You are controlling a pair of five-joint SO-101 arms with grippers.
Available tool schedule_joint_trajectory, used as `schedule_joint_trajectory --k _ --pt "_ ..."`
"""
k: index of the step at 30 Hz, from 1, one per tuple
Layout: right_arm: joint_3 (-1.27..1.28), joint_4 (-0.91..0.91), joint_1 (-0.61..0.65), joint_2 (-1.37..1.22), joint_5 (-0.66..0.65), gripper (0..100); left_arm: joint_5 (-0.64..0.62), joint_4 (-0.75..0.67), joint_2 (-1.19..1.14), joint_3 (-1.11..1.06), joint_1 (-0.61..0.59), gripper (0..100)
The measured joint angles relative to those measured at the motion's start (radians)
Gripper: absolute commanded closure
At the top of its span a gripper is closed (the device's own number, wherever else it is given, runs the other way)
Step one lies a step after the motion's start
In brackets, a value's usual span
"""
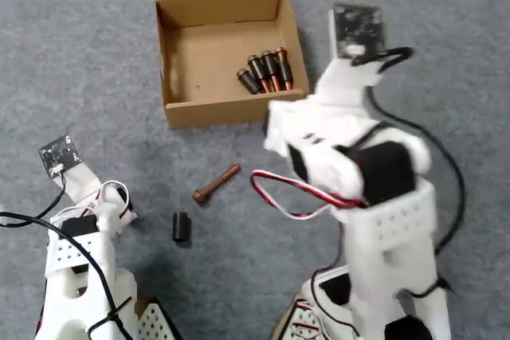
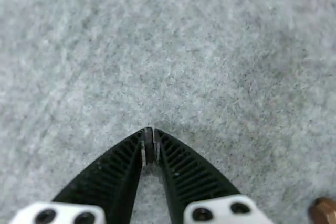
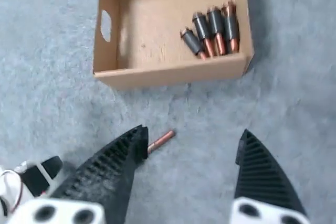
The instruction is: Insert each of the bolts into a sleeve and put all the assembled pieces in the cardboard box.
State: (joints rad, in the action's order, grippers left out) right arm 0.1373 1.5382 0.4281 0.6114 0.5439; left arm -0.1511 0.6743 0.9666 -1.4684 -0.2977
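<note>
The cardboard box (image 1: 177, 69) stands at the back of the grey table with several assembled bolt-and-sleeve pieces (image 1: 267, 71) lying in its right part. A loose copper bolt (image 1: 215, 184) lies in front of the box, and a black sleeve (image 1: 182, 227) lies just nearer than it. My right gripper (image 3: 191, 145) hangs open and empty above the table, short of the box (image 3: 168, 74), with the bolt (image 3: 160, 140) close to one fingertip (image 3: 137, 141). My left gripper (image 2: 149, 142) is shut on nothing, low over bare carpet, with the bolt's head (image 2: 323, 211) off to one side.
The right arm (image 1: 358, 165) stands tall at the box's right front corner. The left arm (image 1: 80, 252) sits low at the front left. Part of the left arm (image 3: 37, 174) is seen in the right wrist view. Grey carpet stretches left of the box.
</note>
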Motion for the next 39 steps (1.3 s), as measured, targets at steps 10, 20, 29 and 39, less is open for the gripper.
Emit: schedule_joint_trajectory --k 10,20,29,39 --pt "0.219 -0.201 0.209 -0.155 0.069 73.5 -0.026 0.000 0.000 -0.002 -0.107 98" --pt "0.219 -0.370 0.373 -0.532 0.210 73.5 -0.048 -0.109 0.000 -0.041 -0.548 98" --pt "0.170 -0.431 0.529 -0.692 0.259 73.5 -0.040 -0.118 0.000 -0.043 -0.867 98" --pt "0.153 -0.431 0.637 -0.698 0.267 91.0 0.095 -0.121 0.000 -0.046 -1.092 98"
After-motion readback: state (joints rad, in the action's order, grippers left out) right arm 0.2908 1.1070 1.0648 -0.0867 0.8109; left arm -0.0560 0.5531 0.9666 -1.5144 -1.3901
